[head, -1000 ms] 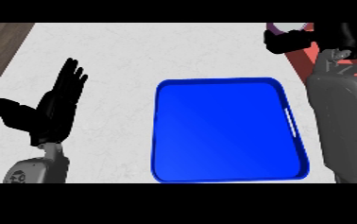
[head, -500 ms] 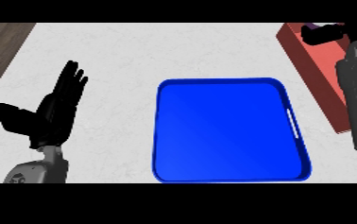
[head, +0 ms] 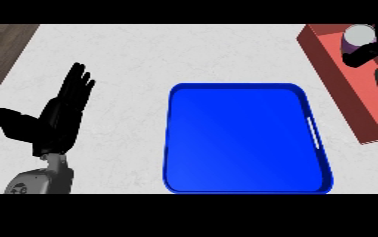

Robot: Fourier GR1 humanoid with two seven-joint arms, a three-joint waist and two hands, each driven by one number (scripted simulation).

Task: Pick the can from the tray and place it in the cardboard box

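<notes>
Metal, I would judge, was the can (head: 359, 37): light, stiff, with a smooth round wall that could slip, so the best hold was around its side, near the middle. It stood at the upper right of the frame, over the reddish cardboard box (head: 334, 76), its pale top showing. The dark fingers (head: 357, 58) of the right hand were curled around its lower part, touching it, and hid that part. The blue tray (head: 246, 141) in the middle carried nothing. The left hand (head: 60, 116) rested at the left on the tabletop (head: 148, 56) side, fingers straight and up.
</notes>
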